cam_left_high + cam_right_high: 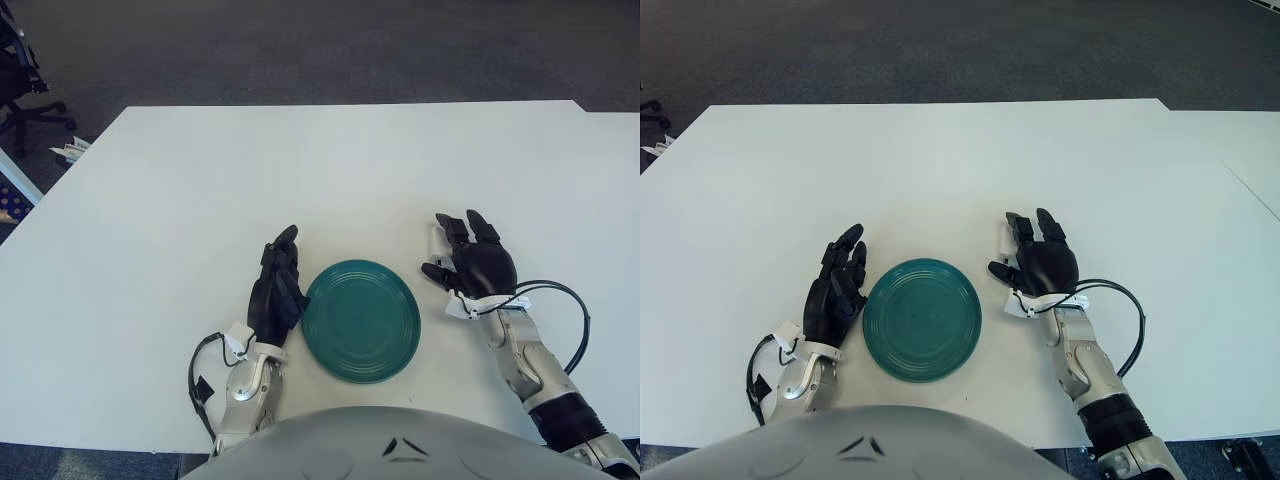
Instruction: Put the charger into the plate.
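Reaching stage: right hand (478,266), fingers spread and not yet grasping, over the white charger (438,242) at centre-right, beside the empty green plate (361,320). Next: close, lift, carry left. Left hand (276,290) relaxed beside plate

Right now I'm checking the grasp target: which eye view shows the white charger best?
Neither shows it well. The left eye view is slightly better: the charger shows as a white sliver left of the right robot hand fingers. The right eye view shows less of it, mostly hidden behind that hand.
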You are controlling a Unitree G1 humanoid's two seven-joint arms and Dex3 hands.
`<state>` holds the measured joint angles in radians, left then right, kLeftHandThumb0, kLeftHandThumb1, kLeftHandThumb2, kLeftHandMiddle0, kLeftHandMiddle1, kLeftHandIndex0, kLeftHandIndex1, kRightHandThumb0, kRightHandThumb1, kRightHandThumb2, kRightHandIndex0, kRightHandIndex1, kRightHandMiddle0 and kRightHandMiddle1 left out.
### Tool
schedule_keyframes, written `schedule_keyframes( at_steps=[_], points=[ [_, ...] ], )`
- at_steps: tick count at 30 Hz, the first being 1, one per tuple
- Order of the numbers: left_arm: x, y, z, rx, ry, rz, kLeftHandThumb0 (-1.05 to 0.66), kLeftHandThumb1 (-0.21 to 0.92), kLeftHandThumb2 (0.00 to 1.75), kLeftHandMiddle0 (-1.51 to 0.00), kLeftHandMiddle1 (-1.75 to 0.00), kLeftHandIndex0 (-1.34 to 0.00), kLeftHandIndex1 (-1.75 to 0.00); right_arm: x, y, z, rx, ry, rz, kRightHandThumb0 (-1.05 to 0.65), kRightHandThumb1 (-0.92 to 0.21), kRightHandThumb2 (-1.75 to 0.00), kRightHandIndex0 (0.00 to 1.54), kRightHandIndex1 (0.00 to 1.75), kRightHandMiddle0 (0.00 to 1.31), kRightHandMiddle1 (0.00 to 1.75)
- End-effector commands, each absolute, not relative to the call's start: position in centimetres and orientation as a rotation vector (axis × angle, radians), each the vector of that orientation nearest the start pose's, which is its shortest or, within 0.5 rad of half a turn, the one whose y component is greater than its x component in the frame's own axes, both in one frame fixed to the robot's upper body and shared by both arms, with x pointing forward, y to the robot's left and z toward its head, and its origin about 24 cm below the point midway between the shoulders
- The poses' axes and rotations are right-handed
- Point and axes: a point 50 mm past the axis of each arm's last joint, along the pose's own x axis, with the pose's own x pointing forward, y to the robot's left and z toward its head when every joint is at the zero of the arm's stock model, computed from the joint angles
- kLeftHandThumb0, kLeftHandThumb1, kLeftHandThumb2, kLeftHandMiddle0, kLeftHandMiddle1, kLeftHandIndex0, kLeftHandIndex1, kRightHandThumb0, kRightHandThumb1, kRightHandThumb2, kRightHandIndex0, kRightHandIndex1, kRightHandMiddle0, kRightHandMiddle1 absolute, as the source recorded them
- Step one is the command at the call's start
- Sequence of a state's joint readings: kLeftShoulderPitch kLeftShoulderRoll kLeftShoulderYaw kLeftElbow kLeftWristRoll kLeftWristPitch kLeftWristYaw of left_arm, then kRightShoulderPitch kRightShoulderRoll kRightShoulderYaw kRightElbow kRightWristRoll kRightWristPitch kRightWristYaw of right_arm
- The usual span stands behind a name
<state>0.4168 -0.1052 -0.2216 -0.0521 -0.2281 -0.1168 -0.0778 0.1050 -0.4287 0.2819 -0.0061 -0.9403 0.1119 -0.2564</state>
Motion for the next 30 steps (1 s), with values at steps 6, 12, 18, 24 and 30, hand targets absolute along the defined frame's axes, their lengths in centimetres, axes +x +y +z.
schedule_keyframes(
  at_steps=[6, 12, 18, 24, 30],
  points=[
    [16.2, 9.2, -2.0, -0.426, 0.272, -0.090, -1.05, 0.92, 0.99, 0.00, 0.00, 0.00, -0.23, 22.4, -18.5, 3.0, -1.388, -0.067, 0.097, -0.99, -0.92, -0.77, 0.11, 0.01, 0.00, 0.44],
    [16.4, 9.0, -2.0, -0.440, 0.264, -0.079, -1.05, 0.92, 0.99, 0.00, 0.00, -0.04, -0.24, 22.3, -18.6, 3.1, -1.373, -0.036, 0.192, -1.03, -0.92, -0.75, 0.13, 0.01, 0.00, 0.47],
    [16.4, 9.1, -1.8, -0.434, 0.261, -0.078, -1.05, 0.92, 1.00, 0.00, 0.00, -0.05, -0.26, 22.0, -19.0, 3.3, -1.372, 0.014, 0.305, -1.05, -0.92, -0.72, 0.15, 0.02, 0.00, 0.48],
    [16.4, 9.1, -1.3, -0.421, 0.247, -0.097, -1.05, 0.92, 1.00, 0.00, 0.00, -0.02, -0.26, 21.6, -20.6, 4.0, -1.408, 0.073, 0.459, -1.03, -0.92, -0.73, 0.19, 0.02, 0.00, 0.47],
    [16.4, 9.1, -1.1, -0.452, 0.245, -0.131, -1.05, 0.92, 1.02, 0.00, 0.00, -0.01, -0.28, 21.8, -21.8, 4.5, -1.428, 0.142, 0.536, -1.01, -0.92, -0.77, 0.22, 0.02, 0.00, 0.53]
  ],
)
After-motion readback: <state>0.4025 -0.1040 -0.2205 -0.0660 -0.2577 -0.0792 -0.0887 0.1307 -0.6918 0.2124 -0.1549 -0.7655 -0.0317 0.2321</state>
